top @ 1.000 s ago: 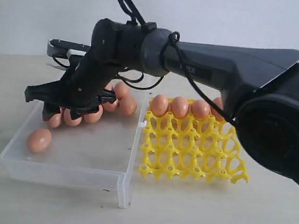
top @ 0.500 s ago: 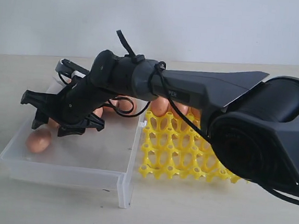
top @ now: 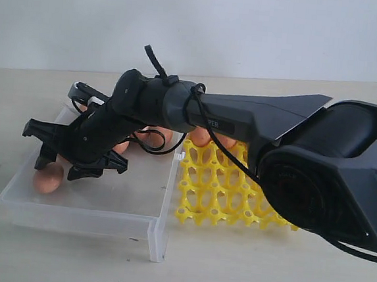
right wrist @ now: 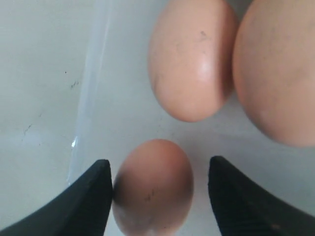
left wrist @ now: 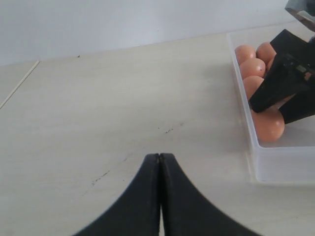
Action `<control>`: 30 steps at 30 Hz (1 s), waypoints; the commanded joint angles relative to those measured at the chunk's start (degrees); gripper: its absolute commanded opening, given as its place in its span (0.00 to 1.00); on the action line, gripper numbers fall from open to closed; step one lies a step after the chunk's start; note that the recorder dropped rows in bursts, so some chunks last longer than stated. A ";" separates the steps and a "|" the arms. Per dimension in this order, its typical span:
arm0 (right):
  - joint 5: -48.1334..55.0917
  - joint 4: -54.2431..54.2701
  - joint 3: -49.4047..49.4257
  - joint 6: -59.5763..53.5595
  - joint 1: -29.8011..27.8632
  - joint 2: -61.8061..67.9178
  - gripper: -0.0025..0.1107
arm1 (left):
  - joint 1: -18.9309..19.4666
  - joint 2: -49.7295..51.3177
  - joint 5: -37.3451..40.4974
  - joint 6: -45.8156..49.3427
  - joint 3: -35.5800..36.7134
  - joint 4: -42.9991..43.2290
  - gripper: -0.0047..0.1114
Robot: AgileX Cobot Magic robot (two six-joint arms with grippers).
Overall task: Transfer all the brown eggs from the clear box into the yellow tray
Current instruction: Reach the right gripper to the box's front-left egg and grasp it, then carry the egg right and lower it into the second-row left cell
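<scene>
The clear box (top: 83, 210) sits on the left and the yellow tray (top: 233, 194) on the right. My right gripper (top: 62, 165) reaches across into the box, open, straddling a lone brown egg (top: 46, 178) at the near left corner. In the right wrist view this egg (right wrist: 152, 189) lies between the spread fingers of the right gripper (right wrist: 160, 166); one finger is right against it and the other stands apart. More eggs (right wrist: 192, 59) lie just beyond. Eggs (top: 202, 137) fill the tray's back row, partly hidden by the arm. My left gripper (left wrist: 160, 157) is shut and empty over bare table.
A cluster of eggs (top: 157, 137) lies at the back of the box behind the arm. The left wrist view shows the box's side wall (left wrist: 244, 118) with eggs (left wrist: 268, 127) inside and the right gripper's black fingers (left wrist: 285, 83) above them.
The right arm has swung left and down inside the box, from above the egg cluster to the lone egg. Its jaws stayed open.
</scene>
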 commanded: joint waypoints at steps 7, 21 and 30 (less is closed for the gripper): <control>-1.35 1.28 -0.35 -1.05 0.56 1.39 0.34 | -0.34 0.04 -0.52 -0.28 -0.23 -0.14 0.04; -1.52 -4.95 -0.09 -5.63 0.56 -3.09 0.02 | -0.34 0.04 -0.52 -0.28 -0.23 -0.14 0.04; -6.46 -8.34 6.30 -11.70 1.15 -12.45 0.02 | -0.34 0.04 -0.52 -0.28 -0.23 -0.14 0.04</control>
